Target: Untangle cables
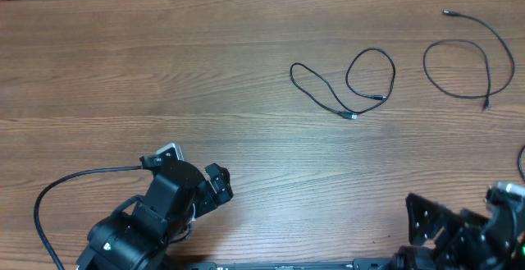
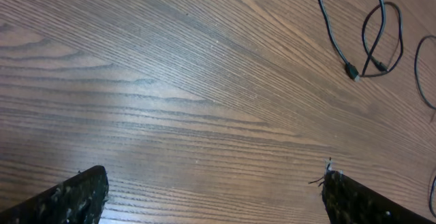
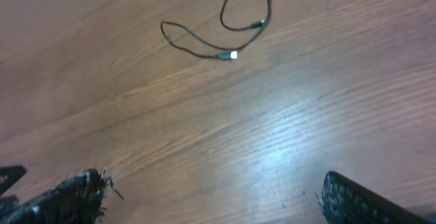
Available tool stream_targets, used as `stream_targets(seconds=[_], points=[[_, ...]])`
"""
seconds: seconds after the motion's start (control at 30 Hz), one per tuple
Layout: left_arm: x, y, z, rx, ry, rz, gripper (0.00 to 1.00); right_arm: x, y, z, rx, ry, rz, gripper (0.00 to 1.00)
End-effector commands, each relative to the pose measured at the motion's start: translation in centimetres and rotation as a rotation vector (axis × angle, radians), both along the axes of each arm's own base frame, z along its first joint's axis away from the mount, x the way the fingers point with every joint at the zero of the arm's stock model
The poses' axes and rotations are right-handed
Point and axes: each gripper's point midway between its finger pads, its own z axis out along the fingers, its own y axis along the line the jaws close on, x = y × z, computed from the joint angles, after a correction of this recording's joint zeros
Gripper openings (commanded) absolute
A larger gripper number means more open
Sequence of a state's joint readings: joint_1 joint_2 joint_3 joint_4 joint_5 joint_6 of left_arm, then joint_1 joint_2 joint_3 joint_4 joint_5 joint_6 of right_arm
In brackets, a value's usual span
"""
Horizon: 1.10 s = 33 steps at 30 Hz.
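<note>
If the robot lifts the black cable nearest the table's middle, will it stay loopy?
Probably not. The cable is thin and lies in loose curves, so it would likely droop. It looks light; a push would probably slide it along the smooth table.

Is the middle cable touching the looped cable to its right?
Apart. The overhead view shows bare table between the middle cable and the looped cable to its right, with no strand crossing.
</note>
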<state>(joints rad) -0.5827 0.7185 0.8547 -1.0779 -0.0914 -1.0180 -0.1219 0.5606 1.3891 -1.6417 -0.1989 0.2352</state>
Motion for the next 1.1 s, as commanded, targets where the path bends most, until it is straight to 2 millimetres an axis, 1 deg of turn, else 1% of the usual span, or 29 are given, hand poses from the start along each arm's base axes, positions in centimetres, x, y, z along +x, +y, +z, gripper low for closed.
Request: stream_targets(seconds=[0.0, 0.13, 0.23, 0.33, 0.47, 0.63, 0.77, 0.9, 1.07], points=[[0.1, 0.2, -0.1, 0.019, -0.007, 0.000, 1.00, 0.8, 0.4, 0.0, 0.006, -0.057, 0.025, 1.00], [0.1, 0.2, -0.1, 0.019, -0.007, 0.000, 1.00, 1.7, 1.0, 0.2, 0.016, -0.185, 0.059, 1.00], [0.1, 0.2, -0.1, 0.019, -0.007, 0.000, 0.99, 2.0, 1.4, -0.3, 0.023, -0.258, 0.083, 1.00], [0.1, 0.2, -0.1, 0.019, -0.008, 0.000, 1.00, 2.5, 1.4, -0.9, 0.018, -0.320, 0.087, 1.00], [0.1, 0.2, -0.1, 0.019, -0.007, 0.000, 0.99, 4.0, 1.3, -1.3, 0.007, -0.411, 0.096, 1.00], [0.1, 0.2, -0.1, 0.019, -0.007, -0.001, 1.00, 6.5, 2.5, -2.0, 0.037, -0.498, 0.177, 1.00], [0.1, 0.2, -0.1, 0.019, -0.007, -0.001, 1.00, 8.3, 3.4, -3.1, 0.066, -0.536, 0.242, 1.00], [0.1, 0.2, -0.1, 0.019, -0.007, -0.001, 1.00, 10.1, 4.0, -5.1, 0.086, -0.565, 0.295, 1.00], [0.1, 0.2, -0.1, 0.019, -0.007, -0.001, 1.00, 11.4, 4.2, -7.2, 0.094, -0.582, 0.321, 1.00]])
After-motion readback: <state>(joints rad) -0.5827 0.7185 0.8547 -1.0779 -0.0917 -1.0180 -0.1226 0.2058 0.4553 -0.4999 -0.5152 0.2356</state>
